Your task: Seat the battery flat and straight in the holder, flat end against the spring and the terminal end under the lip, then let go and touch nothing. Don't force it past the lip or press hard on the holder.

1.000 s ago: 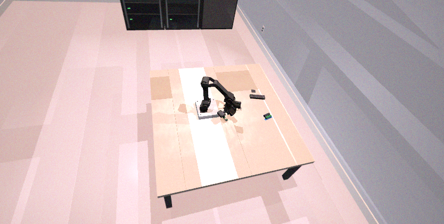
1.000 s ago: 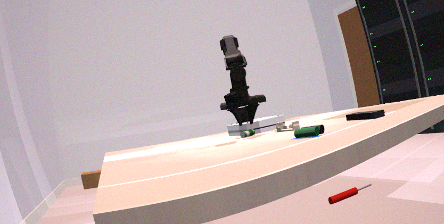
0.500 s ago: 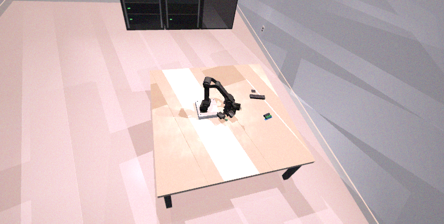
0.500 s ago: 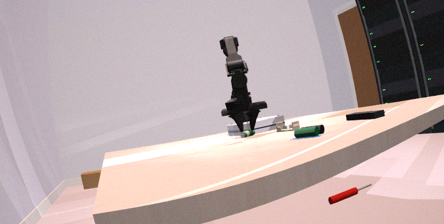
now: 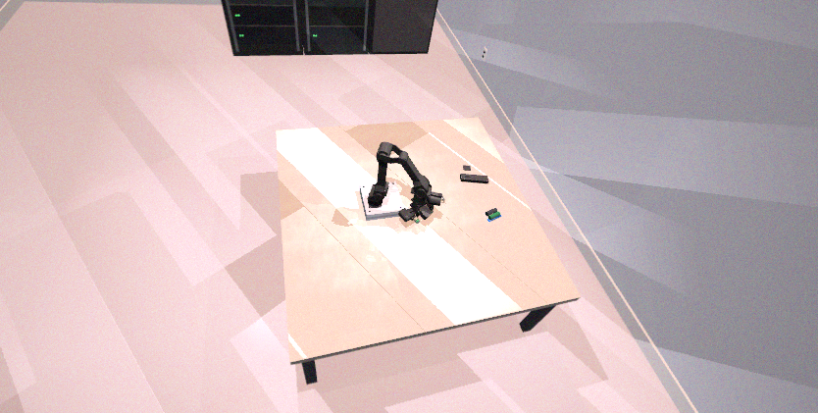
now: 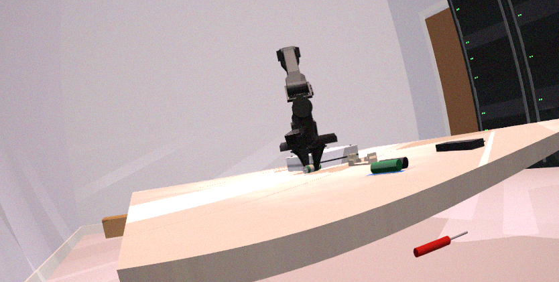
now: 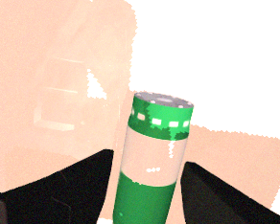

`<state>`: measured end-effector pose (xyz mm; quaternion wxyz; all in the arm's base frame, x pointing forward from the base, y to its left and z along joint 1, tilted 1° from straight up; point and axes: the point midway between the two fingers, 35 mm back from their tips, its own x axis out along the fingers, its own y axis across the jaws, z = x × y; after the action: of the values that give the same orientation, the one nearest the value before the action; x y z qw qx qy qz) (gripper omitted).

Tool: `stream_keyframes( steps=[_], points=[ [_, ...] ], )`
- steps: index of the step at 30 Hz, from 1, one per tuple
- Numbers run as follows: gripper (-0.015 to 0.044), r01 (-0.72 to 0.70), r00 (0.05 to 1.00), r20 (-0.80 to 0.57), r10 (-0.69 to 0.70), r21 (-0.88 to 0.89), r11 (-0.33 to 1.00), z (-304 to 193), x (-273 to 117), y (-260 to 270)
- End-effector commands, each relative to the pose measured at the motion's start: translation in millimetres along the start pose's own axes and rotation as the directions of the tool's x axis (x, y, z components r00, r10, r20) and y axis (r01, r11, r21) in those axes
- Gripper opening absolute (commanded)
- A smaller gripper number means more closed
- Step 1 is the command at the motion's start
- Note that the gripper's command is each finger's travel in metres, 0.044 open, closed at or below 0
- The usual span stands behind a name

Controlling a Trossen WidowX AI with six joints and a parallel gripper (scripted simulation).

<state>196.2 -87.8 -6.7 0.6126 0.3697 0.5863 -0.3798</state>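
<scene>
The battery (image 5: 417,220) (image 6: 312,168) (image 7: 151,155), green with a pale band and a grey metal end, lies on its side on the table. My gripper (image 5: 416,217) (image 6: 312,165) (image 7: 148,165) points down at it, one finger on each side. The fingers are partly closed but still open: the wrist view shows a narrow gap on both sides of the battery. The beige holder (image 6: 354,159) stands empty, to the right of the gripper in the exterior view. In the top view the arm hides most of it. Its spring and lip are too small to tell apart.
The arm's white base (image 5: 375,214) (image 6: 293,164) is close to the battery. A green cylinder (image 5: 494,216) (image 6: 385,166) lies beside a black one (image 5: 490,212) (image 6: 405,162). A long black box (image 5: 474,179) (image 6: 459,145) and a small dark block (image 5: 466,168) lie farther off.
</scene>
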Motion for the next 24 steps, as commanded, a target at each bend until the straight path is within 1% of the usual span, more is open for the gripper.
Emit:
stream_keyframes(
  steps=[1,4,9,11,15,20,22,24],
  points=[
    [0.0093,-0.002,1.0,-0.003,0.002,0.003,1.0,-0.8,1.3,0.0],
    [0.0075,-0.002,1.0,-0.003,0.002,0.003,1.0,-0.8,1.3,0.0],
    [0.0075,-0.002,1.0,-0.003,0.002,0.003,1.0,-0.7,0.0,0.1],
    [0.0075,-0.002,1.0,-0.003,0.002,0.003,1.0,0.2,-10.4,0.8],
    [0.0075,-0.002,1.0,-0.003,0.002,0.003,1.0,0.0,-43.5,0.5],
    [0.0075,-0.002,1.0,-0.003,0.002,0.003,1.0,-0.4,-49.1,0.1],
    [0.0075,-0.003,1.0,-0.003,0.003,-0.032,0.999,0.4,-50.4,4.4],
    [0.0075,-0.005,1.0,-0.002,0.004,-0.129,0.992,2.2,-53.9,16.6]
  ],
)
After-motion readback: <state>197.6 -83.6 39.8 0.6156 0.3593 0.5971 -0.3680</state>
